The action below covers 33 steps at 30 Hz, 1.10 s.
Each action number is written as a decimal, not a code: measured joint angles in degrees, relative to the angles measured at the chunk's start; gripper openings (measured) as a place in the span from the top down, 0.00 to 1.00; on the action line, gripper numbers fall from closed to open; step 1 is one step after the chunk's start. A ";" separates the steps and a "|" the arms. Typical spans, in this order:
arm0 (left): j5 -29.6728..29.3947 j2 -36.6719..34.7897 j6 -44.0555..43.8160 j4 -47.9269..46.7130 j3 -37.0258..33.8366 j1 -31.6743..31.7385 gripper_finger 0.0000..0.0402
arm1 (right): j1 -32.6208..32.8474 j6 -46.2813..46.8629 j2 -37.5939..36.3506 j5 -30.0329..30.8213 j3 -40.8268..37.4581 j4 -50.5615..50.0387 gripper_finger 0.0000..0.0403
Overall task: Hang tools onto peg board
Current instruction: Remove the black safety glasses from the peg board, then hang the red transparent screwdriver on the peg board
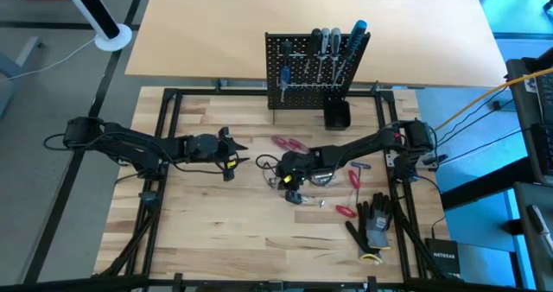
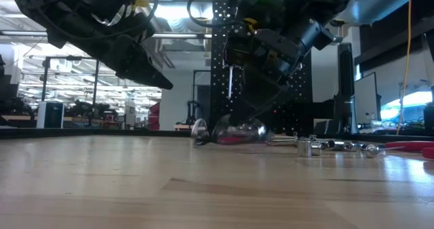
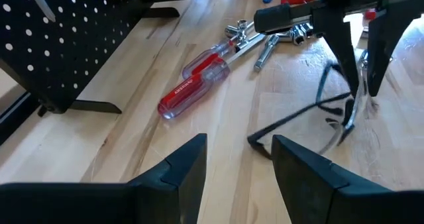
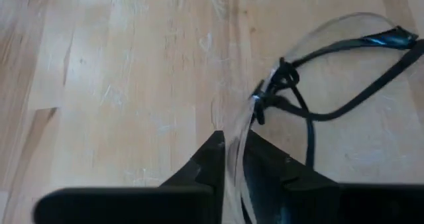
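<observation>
The black peg board [image 1: 315, 72] stands upright at the table's far middle with several screwdrivers hanging on it. Two clear red-handled screwdrivers [image 3: 199, 78] lie flat on the wood before it. Clear safety glasses [image 4: 331, 71] with black arms rest on the table at the centre. My right gripper [image 4: 233, 141] points down over them, slightly open, with the edge of the clear lens [image 4: 236, 164] between its fingers. To the left of the glasses, my left gripper [image 3: 238, 141] hangs open above the table with nothing in it. My right gripper comes from above, slanting down, with one finger on each side of the lens edge [image 4: 236, 164]. I cannot tell whether the fingers [image 3: 348, 65] touch the lens. The glasses lie on the table below them.
A small black cup [image 1: 337, 115] stands by the peg board's foot. Metal sockets and an extension bar [image 3: 271, 35] lie near the screwdrivers. Red-handled tools [image 1: 352, 193] and black gloves [image 1: 376, 227] lie toward the near right. Bare wood spreads at the near left.
</observation>
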 joint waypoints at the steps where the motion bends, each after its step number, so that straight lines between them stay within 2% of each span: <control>1: 0.00 0.00 -0.01 -0.02 0.00 0.00 0.60 | 0.00 0.04 0.00 0.13 0.00 0.00 0.83; 5: 0.00 0.00 -0.01 -0.06 0.00 0.00 0.60 | -0.02 0.04 -0.21 0.14 0.00 -0.23 0.76; 8: -0.01 -0.01 -0.01 -0.10 0.00 0.00 0.60 | -0.80 0.09 -2.47 -2.65 0.03 -1.57 0.70; 14: 0.00 -0.02 -0.01 -0.14 0.00 0.00 0.60 | -1.63 1.24 -10.02 -4.06 2.68 -15.47 0.61; 18: 0.00 -0.02 -0.40 -0.08 0.00 0.00 0.60 | -1.53 1.26 -14.70 0.22 3.39 -22.76 0.58; 22: 0.00 -0.02 -0.59 -0.10 0.00 0.00 0.60 | -1.61 1.33 -17.37 8.29 3.39 -27.86 0.54; 27: 0.00 -0.02 -0.76 -0.10 0.00 0.00 0.60 | -3.15 1.54 -17.29 17.97 2.25 -27.92 0.48; 33: 0.00 -0.02 -0.69 -0.12 0.00 0.00 0.60 | -8.10 -0.40 -14.26 19.86 -1.06 -25.27 0.47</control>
